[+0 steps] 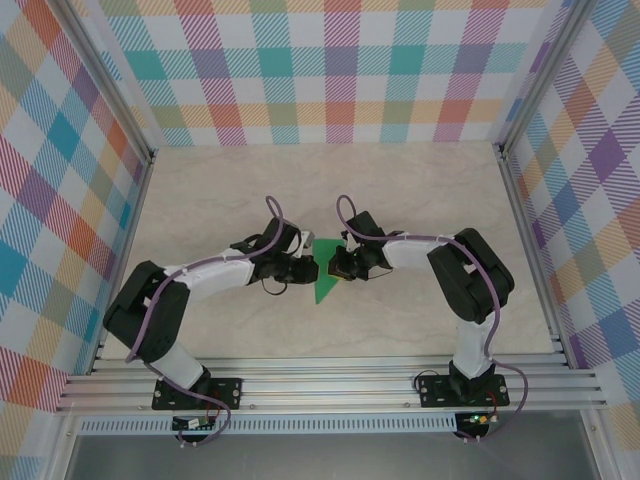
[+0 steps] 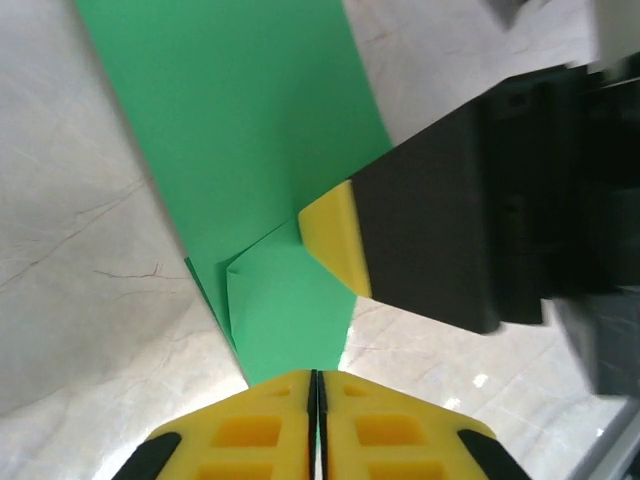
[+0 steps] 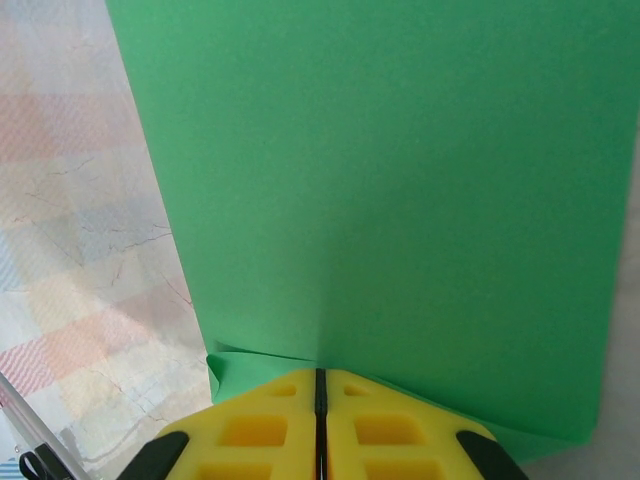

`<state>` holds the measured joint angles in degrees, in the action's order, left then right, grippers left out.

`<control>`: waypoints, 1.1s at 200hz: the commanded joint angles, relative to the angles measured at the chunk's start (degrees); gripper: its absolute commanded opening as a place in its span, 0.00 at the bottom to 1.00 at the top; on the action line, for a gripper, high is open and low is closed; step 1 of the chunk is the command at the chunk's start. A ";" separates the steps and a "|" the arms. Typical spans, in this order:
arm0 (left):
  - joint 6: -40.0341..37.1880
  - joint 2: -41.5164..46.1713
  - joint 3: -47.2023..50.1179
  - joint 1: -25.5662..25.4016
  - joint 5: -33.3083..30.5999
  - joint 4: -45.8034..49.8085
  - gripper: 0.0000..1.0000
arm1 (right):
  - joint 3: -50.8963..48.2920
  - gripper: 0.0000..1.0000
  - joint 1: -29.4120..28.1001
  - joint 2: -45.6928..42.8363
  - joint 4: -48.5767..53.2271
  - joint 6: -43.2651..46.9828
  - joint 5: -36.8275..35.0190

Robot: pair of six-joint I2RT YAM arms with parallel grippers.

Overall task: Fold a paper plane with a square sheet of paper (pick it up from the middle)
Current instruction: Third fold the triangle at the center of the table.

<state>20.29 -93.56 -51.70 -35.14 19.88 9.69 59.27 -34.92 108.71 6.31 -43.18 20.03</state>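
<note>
The left claw (image 1: 303,268) reaches in toward the middle of the table (image 1: 420,200). Seen from its own wrist, the left claw (image 2: 315,376) has its yellow fingers (image 2: 250,435) pressed flat together with only a thin seam between them. The narrow near end of the square sheet of paper (image 2: 240,130) comes right down to those tips and looks nipped there. From the tips the green sheet widens and runs ahead and to the left, with a small folded flap just in front of the claw.

Ahead and to the right of that claw, a yellow pad (image 2: 335,245) of the other arm touches the sheet's edge.

From above, the sheet (image 1: 325,287) lies directly between the two claws, its dark point trailing toward the arm bases.

The right claw (image 1: 340,266) faces the left one, close by. In its wrist view the right claw (image 3: 320,372) is also squeezed closed, pinching the sheet (image 3: 400,180), which spreads ahead of the tips with a faint crease rising from the seam.
</note>
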 commanded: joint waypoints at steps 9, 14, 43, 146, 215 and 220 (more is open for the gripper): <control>0.90 -5.78 -4.68 -0.98 -2.02 0.43 0.05 | 0.46 0.09 0.27 1.12 0.76 0.56 -0.45; 0.87 -6.73 -5.10 -0.94 -2.52 0.66 0.04 | 0.37 0.09 0.31 1.07 0.66 0.49 -0.41; 0.88 -10.27 -6.78 -0.99 -4.85 0.88 0.01 | -0.22 0.09 0.38 0.42 -0.08 0.29 0.02; 0.81 -11.22 -3.43 -0.99 -7.44 0.18 0.00 | -5.30 0.37 5.38 -9.77 3.46 1.64 -0.98; 1.89 -9.67 -3.18 -0.81 -6.55 -0.98 0.00 | -4.52 0.41 5.57 -5.53 0.26 -0.81 3.51; 1.86 -9.39 -3.08 -0.81 -6.44 -1.14 0.00 | -4.42 0.41 5.59 -5.34 0.29 -0.81 3.52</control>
<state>21.47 -104.05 -56.49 -35.86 14.90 7.40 54.78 -29.23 101.51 7.66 -43.05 21.45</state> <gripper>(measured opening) 0.049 0.410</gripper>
